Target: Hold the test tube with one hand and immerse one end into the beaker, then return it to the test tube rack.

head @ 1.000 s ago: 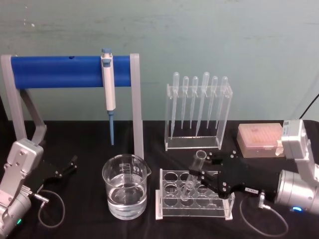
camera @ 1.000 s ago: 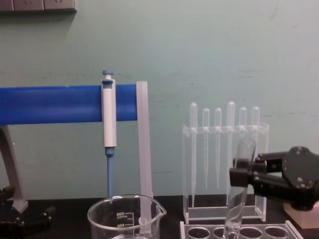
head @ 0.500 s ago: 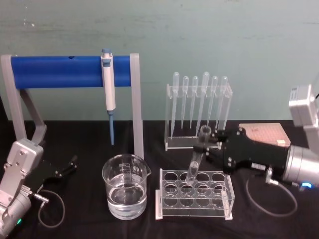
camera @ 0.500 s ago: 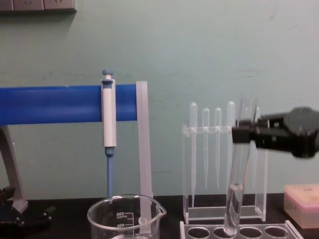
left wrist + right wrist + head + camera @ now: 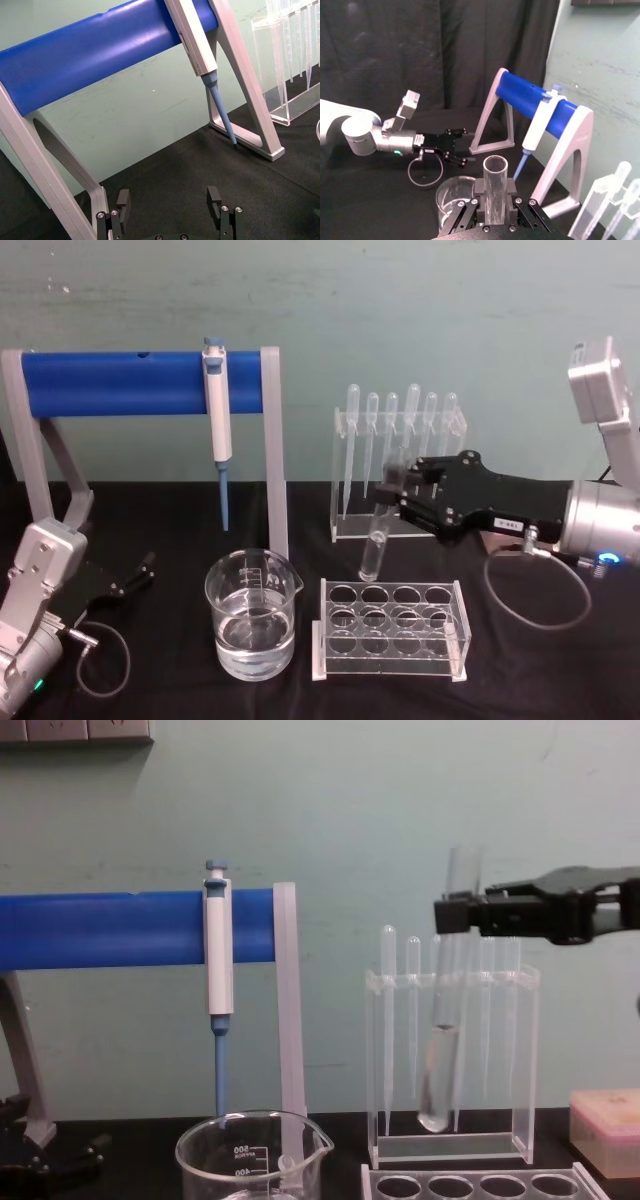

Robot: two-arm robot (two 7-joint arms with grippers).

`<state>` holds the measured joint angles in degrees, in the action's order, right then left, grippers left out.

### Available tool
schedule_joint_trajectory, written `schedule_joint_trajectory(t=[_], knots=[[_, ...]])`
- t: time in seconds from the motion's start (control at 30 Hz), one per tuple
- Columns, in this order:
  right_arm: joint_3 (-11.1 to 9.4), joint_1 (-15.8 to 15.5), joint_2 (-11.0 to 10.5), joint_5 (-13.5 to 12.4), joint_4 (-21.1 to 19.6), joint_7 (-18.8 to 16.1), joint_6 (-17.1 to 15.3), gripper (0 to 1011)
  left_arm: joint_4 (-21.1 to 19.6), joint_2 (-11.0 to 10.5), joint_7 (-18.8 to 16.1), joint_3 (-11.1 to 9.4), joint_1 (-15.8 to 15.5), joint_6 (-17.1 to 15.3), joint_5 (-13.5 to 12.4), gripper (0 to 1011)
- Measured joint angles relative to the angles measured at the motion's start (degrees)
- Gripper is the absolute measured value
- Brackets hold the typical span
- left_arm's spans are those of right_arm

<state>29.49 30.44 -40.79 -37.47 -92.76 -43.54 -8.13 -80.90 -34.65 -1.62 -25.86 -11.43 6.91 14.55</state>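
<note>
Tube (image 5: 373, 540) hangs upright, clamped near its rim in the right gripper (image 5: 388, 492), clear above the rack (image 5: 392, 670) — beaker (image 5: 250, 632) lies left and nearer. Left gripper (image 5: 169, 196) sits parked at the left edge, fingers apart.

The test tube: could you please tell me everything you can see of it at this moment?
The test tube is a long, clear glass tube with a round bottom and an open rim. The right gripper clamps it near the top; nothing else touches it. It hangs almost upright, round end down, in the air above the rear of the test tube rack, with the beaker to its left.
</note>
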Motion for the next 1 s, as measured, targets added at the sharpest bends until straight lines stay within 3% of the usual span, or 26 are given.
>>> schedule_joint_trajectory(t=[0.53, 1.0], knots=[[5.51, 6.75, 4.77, 0.59, 1.34, -0.79, -0.23, 239, 0.0, 0.0, 0.0, 0.0, 0.0, 0.0, 0.0, 1000], [10.8, 11.37, 11.77, 1.11, 9.71, -3.34, 2.36, 239, 0.0, 0.0, 0.0, 0.0, 0.0, 0.0, 0.0, 1000]])
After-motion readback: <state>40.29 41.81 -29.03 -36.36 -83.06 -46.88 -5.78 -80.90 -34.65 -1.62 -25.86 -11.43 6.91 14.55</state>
